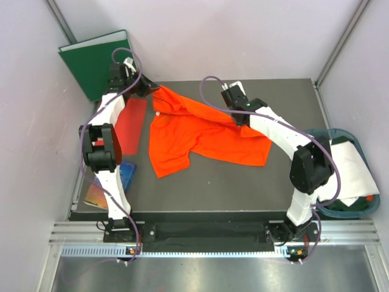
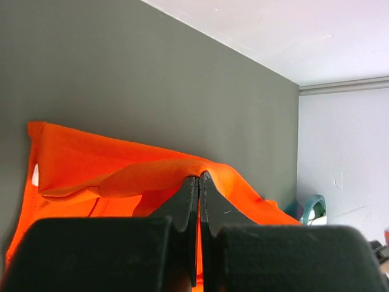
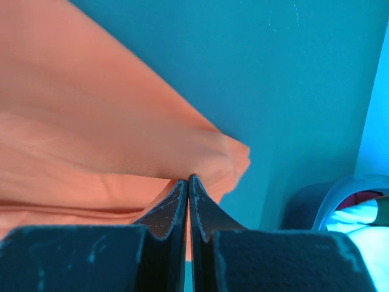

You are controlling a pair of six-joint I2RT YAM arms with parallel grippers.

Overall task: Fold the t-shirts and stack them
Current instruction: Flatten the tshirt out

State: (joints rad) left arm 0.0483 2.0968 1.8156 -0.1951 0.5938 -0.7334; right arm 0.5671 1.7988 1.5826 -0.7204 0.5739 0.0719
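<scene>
Inspection, taking the teal basket (image 1: 333,130) as reference.

**Task items.** The orange t-shirt (image 1: 200,137) lies unfolded and rumpled on the tabletop (image 1: 243,182), well apart from the basket. One sleeve trails toward the arm bases. The white t-shirt (image 1: 349,167) is draped over the basket, not on the tabletop.

**End effectors.** The left end effector (image 2: 199,177) is clenched on a raised ridge of orange cloth, at the shirt corner farthest from the basket. The right end effector (image 3: 188,177) is likewise clenched on a bunch of orange cloth, on the shirt's far edge at the basket side.

**Risks, as judged:**
- Both holds take only a small pinch at the fingertips, so the cloth could slip out under tension.
- The two grip points do not look matched on the garment, so a lift or pull may leave the shirt skewed and the fold crooked.
- The red folder (image 1: 130,125) lies just beyond the shirt, on the side away from the basket, and dragged cloth could ride onto it or shift it.
- The rumpled lower part may carry creases into the fold.

**Not determinable:**
- It cannot be told whether either pinch holds one layer or several.
- The right wrist view is colour-shifted, so the tabletop reads teal and the cloth pale.
- The right arm hides part of the white t-shirt and of the basket interior.
- A small red item at the basket edge is too small to identify
</scene>
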